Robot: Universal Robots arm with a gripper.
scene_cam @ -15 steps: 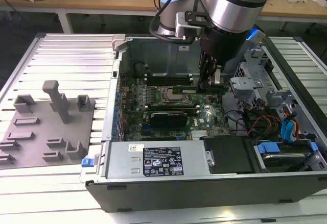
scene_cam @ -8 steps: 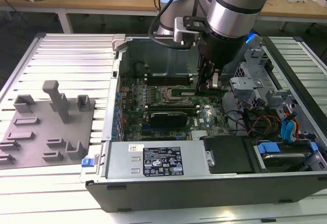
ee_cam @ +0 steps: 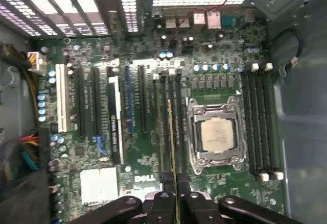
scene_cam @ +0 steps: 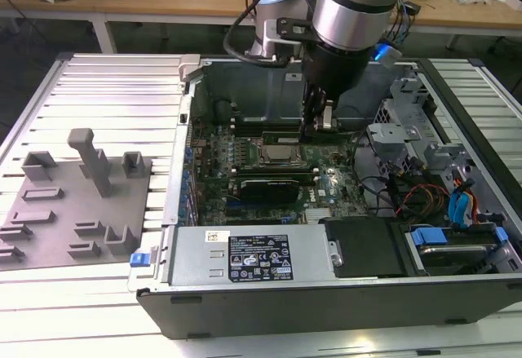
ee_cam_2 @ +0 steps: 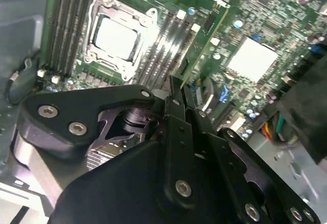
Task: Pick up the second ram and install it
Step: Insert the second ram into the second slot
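My gripper (scene_cam: 316, 126) reaches down into the open computer case (scene_cam: 326, 309), just above the motherboard (scene_cam: 245, 158) and close to the silver-framed CPU socket (scene_cam: 281, 156). Both wrist views show the second ram (ee_cam: 170, 132) (ee_cam_2: 207, 38) edge-on as a thin green stick. The gripper (ee_cam: 173, 196) (ee_cam_2: 176, 83) is shut on one end of it. The stick hangs over the black memory slots (ee_cam: 176, 89) that run alongside the CPU socket (ee_cam: 217, 134) (ee_cam_2: 118, 35). Whether it touches a slot cannot be told.
A second bank of memory slots (ee_cam: 260, 122) lies on the socket's other side. Expansion slots (ee_cam: 97, 106) and a silver heatsink (ee_cam: 99, 183) are nearby. Power supply (scene_cam: 253, 256), drive cage with cables (scene_cam: 440, 187) and case walls surround the board. Grey fixture blocks (scene_cam: 81, 187) stand outside on the exterior view's left.
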